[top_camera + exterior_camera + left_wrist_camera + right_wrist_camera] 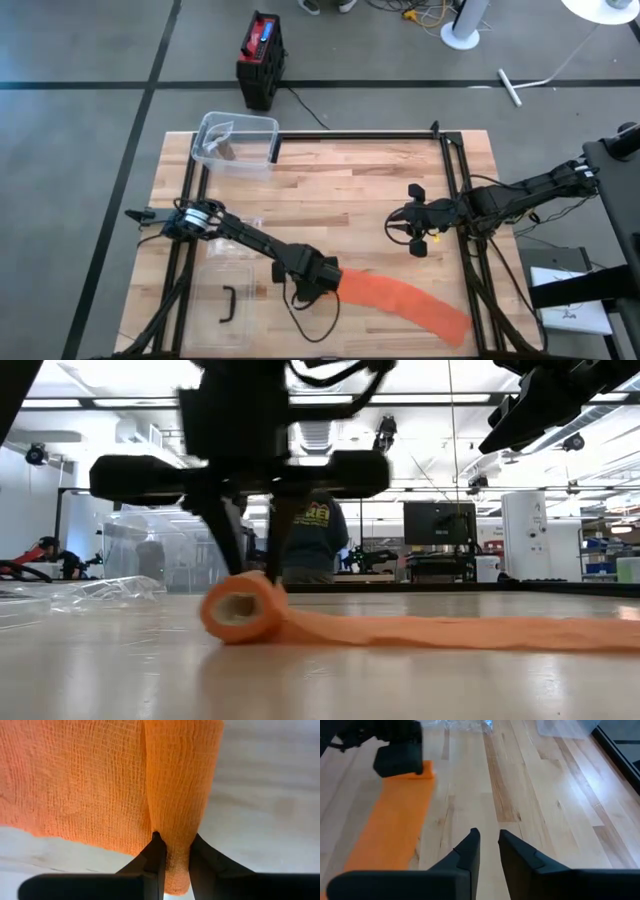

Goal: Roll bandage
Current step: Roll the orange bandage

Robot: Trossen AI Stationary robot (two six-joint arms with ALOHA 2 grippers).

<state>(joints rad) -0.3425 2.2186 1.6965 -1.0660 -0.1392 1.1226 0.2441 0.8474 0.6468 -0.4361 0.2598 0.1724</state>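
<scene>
Even, bright overhead light is seen in the high view; only soft shadows are cast on the surface [330, 180]; in the low view, ceiling lights [150, 375] glare white and the near arm is rendered as a blurred silhouette; the bandage [75, 785] weave is sharp in the left wrist view.

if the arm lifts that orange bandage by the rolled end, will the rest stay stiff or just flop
Probably flop. The orange bandage is thin open-weave gauze lying limp on the table, so its tail would likely drape. The rolled end, pinched by the left gripper, looks soft and light and may unroll.
</scene>
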